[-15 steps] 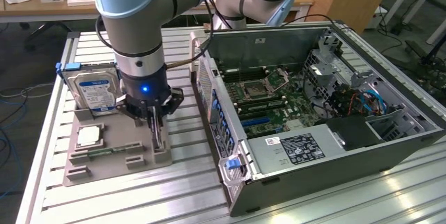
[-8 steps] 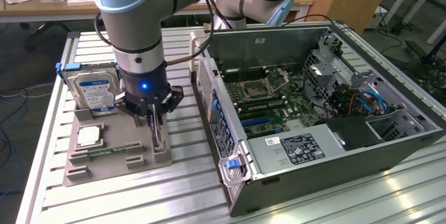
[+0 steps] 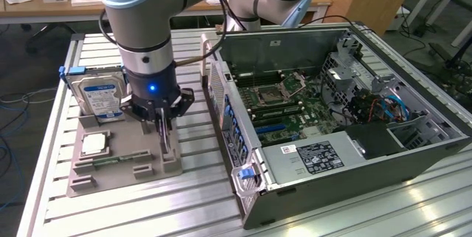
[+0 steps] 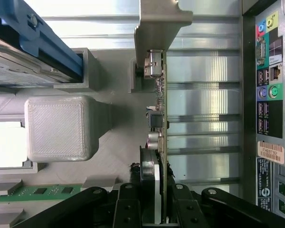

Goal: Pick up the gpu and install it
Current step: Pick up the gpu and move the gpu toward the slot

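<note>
The gpu [image 3: 165, 140] stands on edge over the grey parts holder [image 3: 121, 184], left of the open computer case [image 3: 354, 154] in the exterior view. In the wrist view the gpu [image 4: 159, 118] shows edge-on: a thin green board with small components and its silvery end bracket [image 4: 156, 23] at the far end. My gripper [image 3: 161, 120] comes straight down onto it. The black fingers [image 4: 128, 209] press on both faces of the card, so my gripper [image 4: 156, 211] is shut on it. Whether the card's lower edge still sits in the holder I cannot tell.
A hard drive [image 3: 101, 94] with a blue-white label stands upright at the holder's back. A square processor chip [image 3: 94, 144] and a green memory stick [image 3: 103, 162] lie on the holder. The case's rear port panel [image 4: 268, 95] is across a strip of bare table from the card. The motherboard [image 3: 284, 101] lies exposed.
</note>
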`<state>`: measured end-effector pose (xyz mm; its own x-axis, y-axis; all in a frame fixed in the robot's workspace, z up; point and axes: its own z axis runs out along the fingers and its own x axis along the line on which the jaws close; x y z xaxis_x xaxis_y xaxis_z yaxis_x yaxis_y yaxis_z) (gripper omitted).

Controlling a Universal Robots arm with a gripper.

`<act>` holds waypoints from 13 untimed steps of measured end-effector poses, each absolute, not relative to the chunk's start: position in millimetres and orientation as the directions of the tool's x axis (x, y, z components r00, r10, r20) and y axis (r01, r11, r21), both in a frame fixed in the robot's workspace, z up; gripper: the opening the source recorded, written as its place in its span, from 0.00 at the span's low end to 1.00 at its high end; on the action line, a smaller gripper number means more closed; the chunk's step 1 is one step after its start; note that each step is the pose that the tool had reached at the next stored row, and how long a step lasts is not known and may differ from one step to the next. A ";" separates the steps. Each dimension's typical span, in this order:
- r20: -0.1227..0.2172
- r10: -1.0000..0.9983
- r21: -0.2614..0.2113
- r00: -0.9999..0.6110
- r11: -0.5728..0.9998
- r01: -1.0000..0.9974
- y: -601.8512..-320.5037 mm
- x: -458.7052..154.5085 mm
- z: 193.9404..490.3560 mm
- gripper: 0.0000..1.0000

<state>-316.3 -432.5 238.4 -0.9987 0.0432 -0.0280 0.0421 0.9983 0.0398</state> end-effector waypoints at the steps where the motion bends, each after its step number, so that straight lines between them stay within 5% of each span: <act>1: -0.028 0.043 0.040 -0.999 0.998 0.042 -432.5 -316.3 239.1 0.28; 13: -0.028 0.043 0.040 -0.999 0.998 0.042 -432.5 -316.3 246.9 0.28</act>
